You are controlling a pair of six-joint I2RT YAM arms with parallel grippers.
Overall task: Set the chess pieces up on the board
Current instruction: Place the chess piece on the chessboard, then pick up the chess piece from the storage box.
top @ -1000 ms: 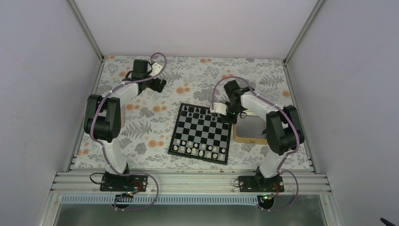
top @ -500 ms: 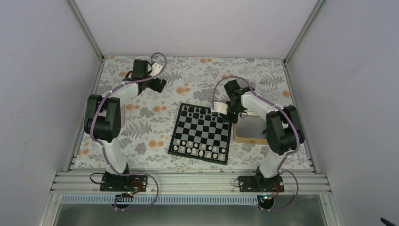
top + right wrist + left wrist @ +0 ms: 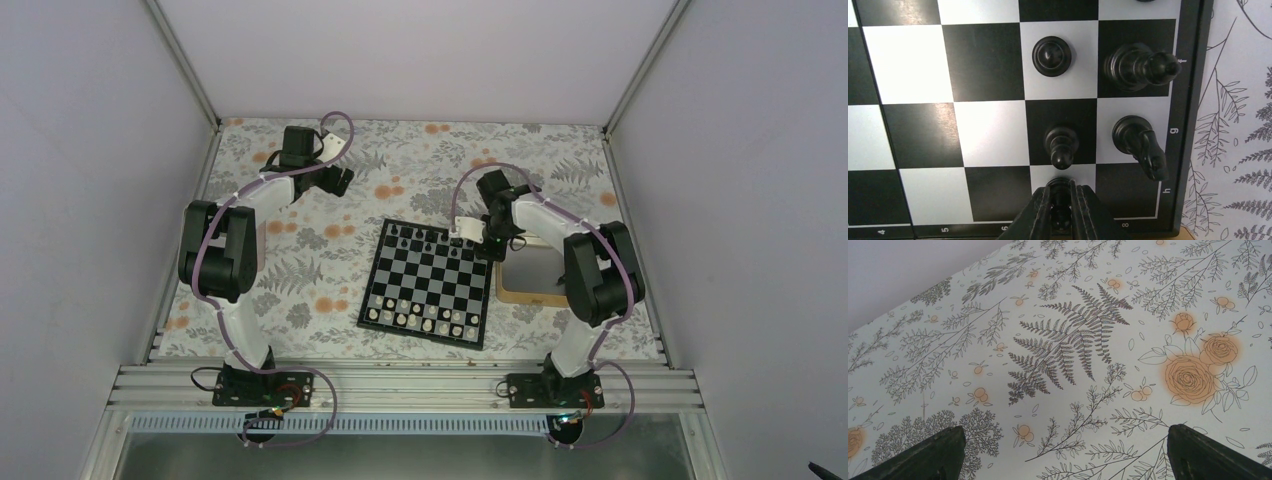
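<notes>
On my overhead feed, the table wears a pale cloth printed with grey ferns and orange blooms. A tan wooden-rimmed tray with a grey floor lies flat on it, right of centre. Small white chessmen stand in two rows, left of the tray's near corner. A ribbed aluminium rail runs along the near edge. Plain lilac-grey walls close in the sides and back. My left wrist feed shows a large fern print near an orange rose.

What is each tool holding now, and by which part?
The right tool clamps a black pawn by its two opposite sides. The left tool is open and holds nothing.
</notes>
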